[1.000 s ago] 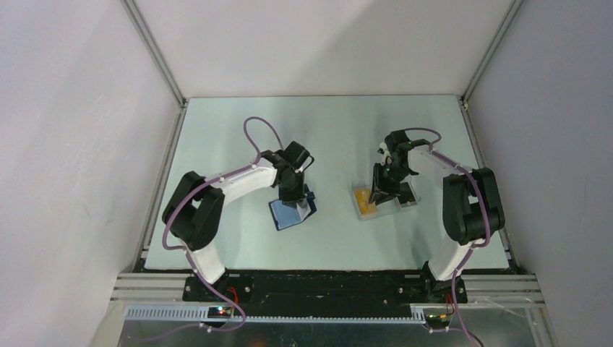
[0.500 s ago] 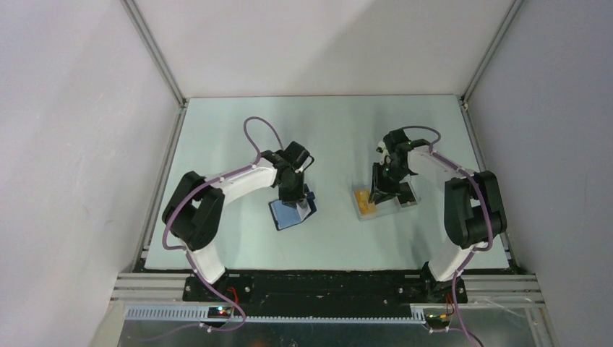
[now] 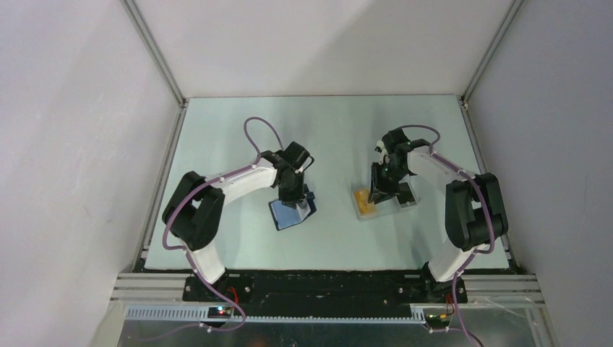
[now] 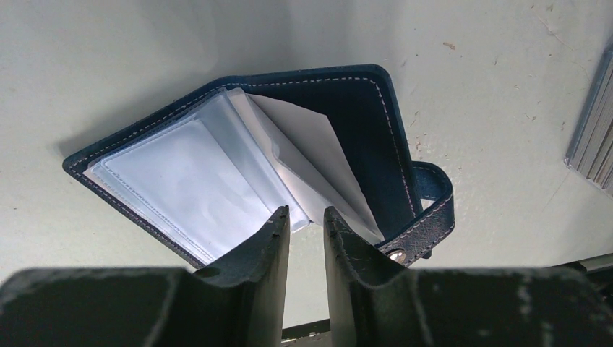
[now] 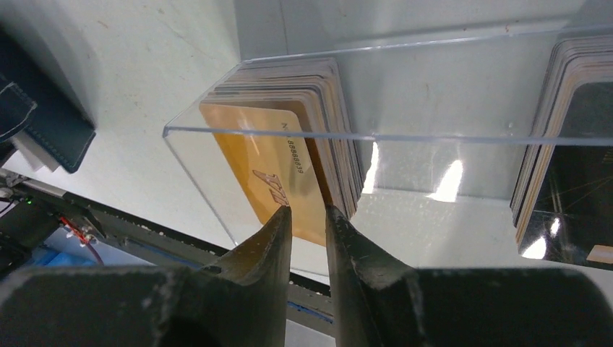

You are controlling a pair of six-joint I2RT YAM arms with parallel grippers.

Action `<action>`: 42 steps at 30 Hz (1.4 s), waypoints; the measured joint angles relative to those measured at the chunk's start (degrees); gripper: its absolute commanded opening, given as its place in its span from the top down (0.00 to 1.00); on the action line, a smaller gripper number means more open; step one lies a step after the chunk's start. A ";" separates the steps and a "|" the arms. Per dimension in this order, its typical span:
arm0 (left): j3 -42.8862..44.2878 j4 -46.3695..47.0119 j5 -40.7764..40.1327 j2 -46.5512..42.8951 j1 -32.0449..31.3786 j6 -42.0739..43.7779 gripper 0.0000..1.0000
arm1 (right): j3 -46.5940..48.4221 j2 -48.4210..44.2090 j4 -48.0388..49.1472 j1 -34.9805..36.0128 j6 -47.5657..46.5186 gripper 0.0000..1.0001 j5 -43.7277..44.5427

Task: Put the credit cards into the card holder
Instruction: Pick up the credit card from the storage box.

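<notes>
I'm at the pick-up step. My right gripper point(image 5: 307, 217) reaches for the front orange card point(image 5: 271, 170) of the stack standing in the clear case point(image 3: 383, 202). My left gripper point(image 4: 305, 224) hovers part open over the open blue card holder point(image 4: 361, 116) on the table point(image 3: 340, 130). Next, I judge, the card must be gripped, lift straight up past the case's front wall, then cross the bare table between the arms.

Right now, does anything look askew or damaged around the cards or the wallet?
Nothing stands out. The card holder lies open on the table, plastic sleeves fanned. The credit cards stand stacked on edge in the clear case, the front orange one intact.
</notes>
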 measured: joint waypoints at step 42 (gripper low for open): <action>0.00 0.00 0.00 0.55 -0.26 0.07 0.71 | 0.02 0.57 5.11 0.96 1.57 0.74 -18.23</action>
